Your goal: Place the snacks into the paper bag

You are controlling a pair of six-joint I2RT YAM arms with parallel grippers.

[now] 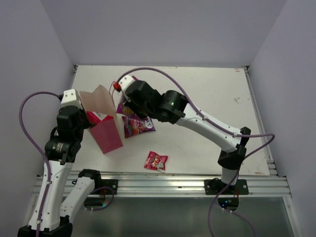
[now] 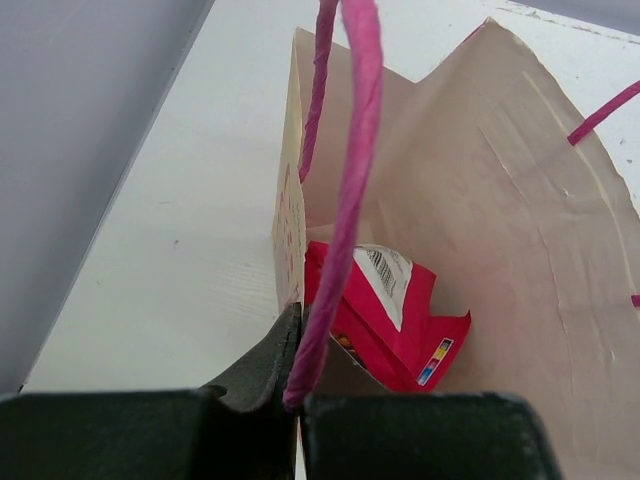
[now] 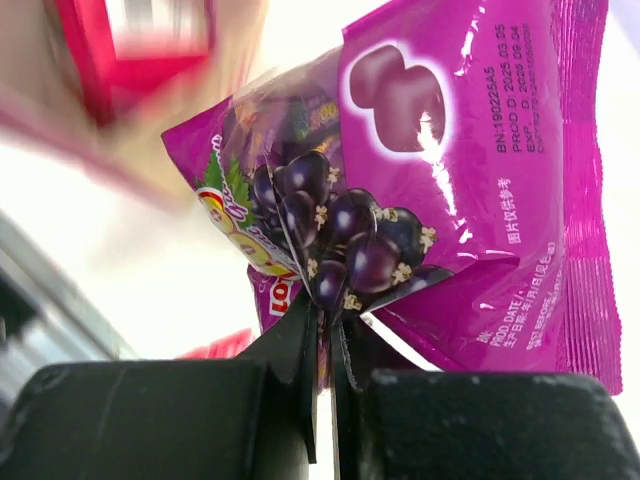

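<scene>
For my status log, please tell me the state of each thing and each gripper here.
paper bag: upright, mouth open.
pink-red pouch: inside the bag.
purple pouch: pinched, next to the bag.
purple-pink packet: flat on the table, outside the bag.
small red packet: flat on the table, outside the bag.
left gripper: shut on the bag's rim.
right gripper: shut on the purple pouch.
</scene>
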